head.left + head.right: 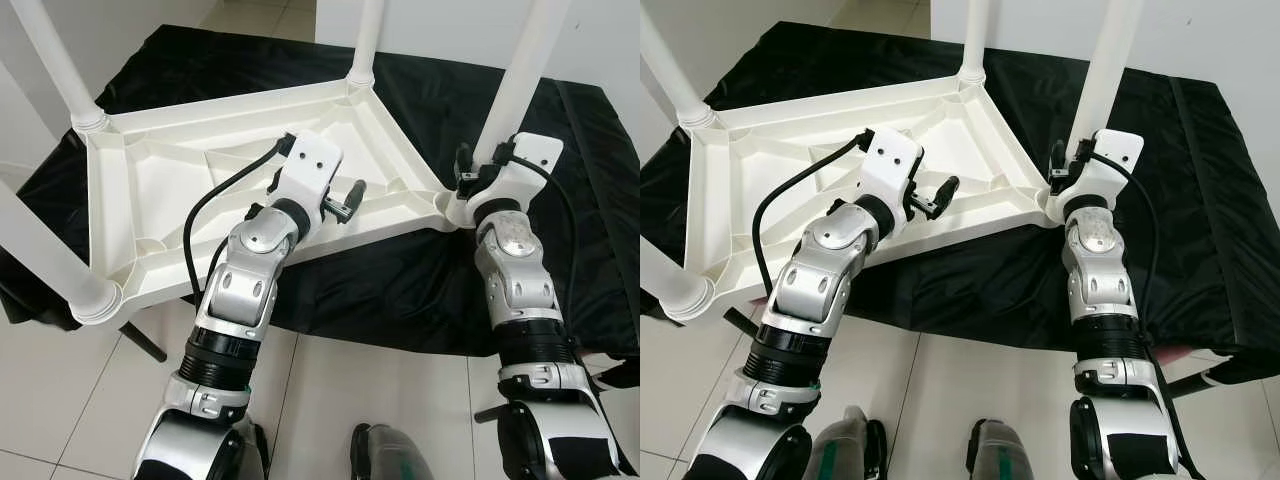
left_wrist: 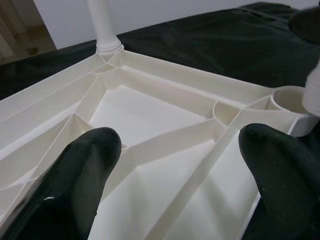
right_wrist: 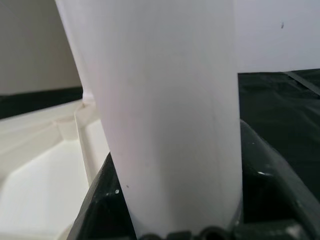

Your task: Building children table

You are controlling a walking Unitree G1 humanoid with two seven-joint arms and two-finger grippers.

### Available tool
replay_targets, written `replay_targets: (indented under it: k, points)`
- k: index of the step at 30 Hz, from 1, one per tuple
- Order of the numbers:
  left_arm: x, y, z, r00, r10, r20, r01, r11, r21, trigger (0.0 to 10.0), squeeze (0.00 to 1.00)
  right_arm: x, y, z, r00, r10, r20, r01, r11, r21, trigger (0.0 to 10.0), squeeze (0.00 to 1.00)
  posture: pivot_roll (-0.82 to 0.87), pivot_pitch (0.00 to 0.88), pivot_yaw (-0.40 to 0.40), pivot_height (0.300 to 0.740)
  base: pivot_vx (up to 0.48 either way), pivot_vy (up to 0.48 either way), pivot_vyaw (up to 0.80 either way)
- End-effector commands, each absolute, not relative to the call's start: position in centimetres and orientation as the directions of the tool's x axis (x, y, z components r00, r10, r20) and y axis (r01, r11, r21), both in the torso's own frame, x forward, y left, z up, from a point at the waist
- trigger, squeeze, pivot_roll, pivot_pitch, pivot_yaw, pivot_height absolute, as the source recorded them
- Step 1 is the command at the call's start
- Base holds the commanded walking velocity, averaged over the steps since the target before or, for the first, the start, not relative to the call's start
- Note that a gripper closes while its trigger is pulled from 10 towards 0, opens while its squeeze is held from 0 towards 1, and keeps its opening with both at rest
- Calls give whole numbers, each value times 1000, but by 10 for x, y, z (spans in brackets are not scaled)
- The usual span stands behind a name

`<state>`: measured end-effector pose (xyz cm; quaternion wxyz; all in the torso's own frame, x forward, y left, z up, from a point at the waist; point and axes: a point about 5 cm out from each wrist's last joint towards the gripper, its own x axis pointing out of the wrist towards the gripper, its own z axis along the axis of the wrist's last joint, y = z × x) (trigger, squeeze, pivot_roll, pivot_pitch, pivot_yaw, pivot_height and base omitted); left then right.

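Observation:
A white plastic table top (image 1: 170, 185) lies upside down on a black-covered table (image 1: 420, 90). White legs stand in its far-left (image 1: 60, 60), far (image 1: 365, 40) and near-left (image 1: 40, 250) corners. A fourth leg (image 1: 520, 70) stands at the near-right corner socket (image 1: 450, 205), tilted a little to the right. My right gripper (image 1: 478, 170) is shut on this leg just above the socket; the right wrist view has the leg (image 3: 170, 115) between the fingers. My left gripper (image 1: 345, 203) hovers open over the top's ribbed underside near its front rim, its fingers (image 2: 90, 150) spread wide and holding nothing.
The black cloth (image 1: 1200, 200) hangs over the table's front edge, close to my arms. Pale tiled floor (image 1: 370, 390) lies below, with my feet at the bottom. A dark table strut (image 1: 145, 342) slants down at the front left. White walls stand behind.

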<state>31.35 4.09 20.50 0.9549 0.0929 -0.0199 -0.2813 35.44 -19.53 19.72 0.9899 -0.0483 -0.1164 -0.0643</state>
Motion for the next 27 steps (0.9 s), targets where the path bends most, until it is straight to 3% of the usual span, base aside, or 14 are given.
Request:
replay_targets:
  k: [1,10,27]
  points:
    - [307,33,204,762,-647,-39,642,744,185,10000,0,356,-195,204,952,-127,278,147,988,-51,10000,0,-34,39,8,740,0,0,0]
    - [297,21,199,711,-700,-73,696,684,218,10000,0,362,-195,209,940,-145,310,165,986,-37,10000,0,-35,43,5,740,0,0,0]
    - [290,18,200,684,-725,-82,721,655,224,10000,0,370,-195,184,951,-166,263,177,984,-21,10000,0,-38,52,8,740,0,0,0]
